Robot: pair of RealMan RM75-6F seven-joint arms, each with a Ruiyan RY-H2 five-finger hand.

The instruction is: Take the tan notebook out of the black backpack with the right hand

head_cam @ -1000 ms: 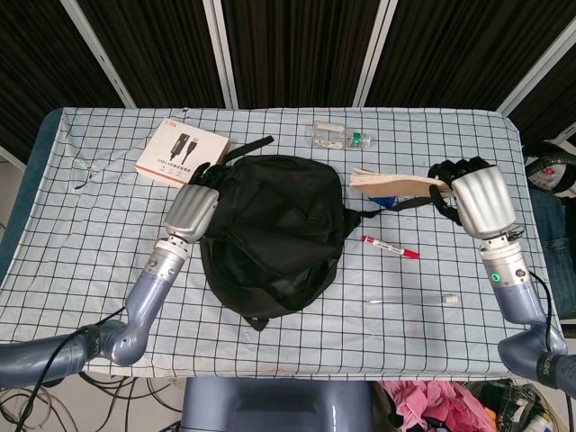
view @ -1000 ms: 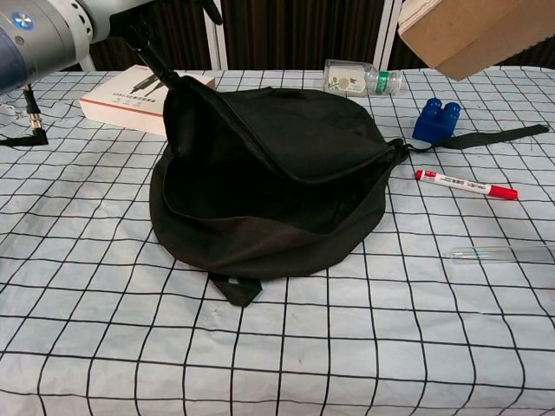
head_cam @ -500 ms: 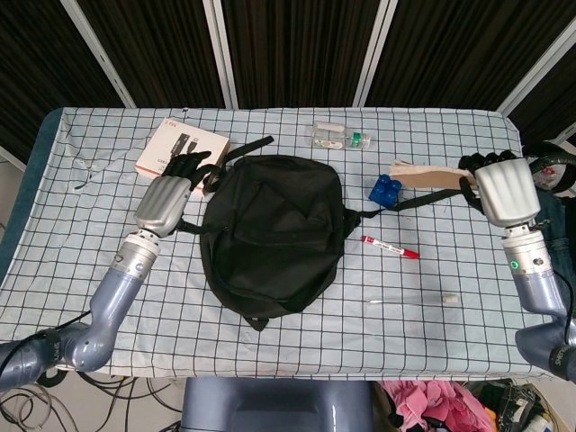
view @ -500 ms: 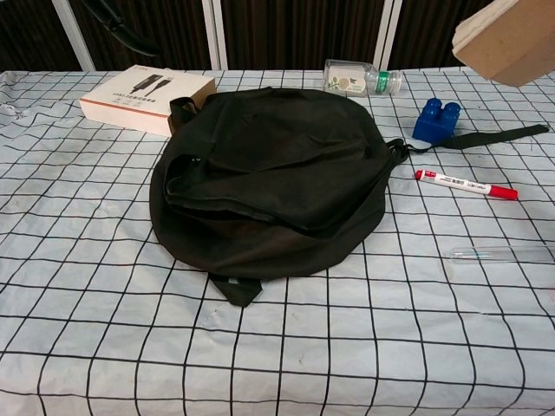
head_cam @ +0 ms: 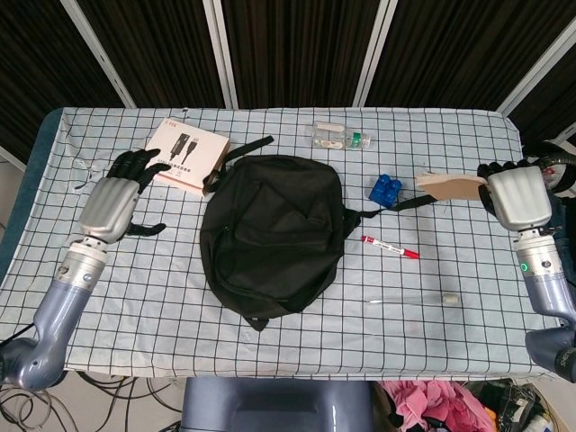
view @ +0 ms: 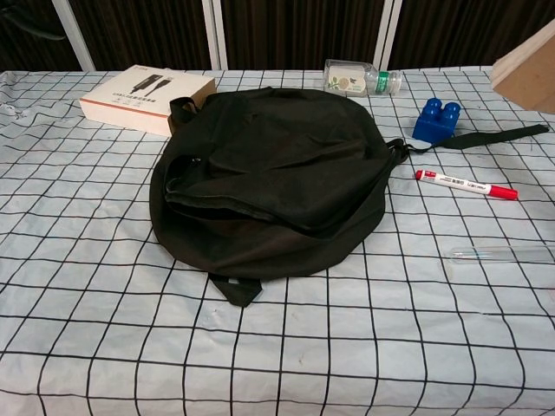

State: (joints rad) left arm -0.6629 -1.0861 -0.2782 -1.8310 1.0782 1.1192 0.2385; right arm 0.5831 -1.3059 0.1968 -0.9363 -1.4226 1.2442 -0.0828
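The black backpack (head_cam: 270, 234) lies flat and collapsed in the middle of the checked table; the chest view shows the backpack (view: 269, 182) with its flap down. My right hand (head_cam: 517, 193) hovers above the table's right side and grips the tan notebook (head_cam: 450, 186), which sticks out to its left, clear of the bag. Only a corner of the notebook (view: 531, 74) shows at the chest view's right edge. My left hand (head_cam: 112, 202) hangs over the left part of the table, fingers spread, holding nothing, well apart from the backpack.
A white and orange box (head_cam: 184, 154) lies at the back left. A clear bottle (head_cam: 337, 137) lies at the back centre. A blue block (head_cam: 385, 189), a red marker (head_cam: 390, 247), a clear tube (view: 499, 253) and a backpack strap (head_cam: 418, 202) lie to the right.
My right hand has carried the notebook further right, away from the bag. My left hand let go of the backpack's flap and drew back left; the bag has collapsed flat.
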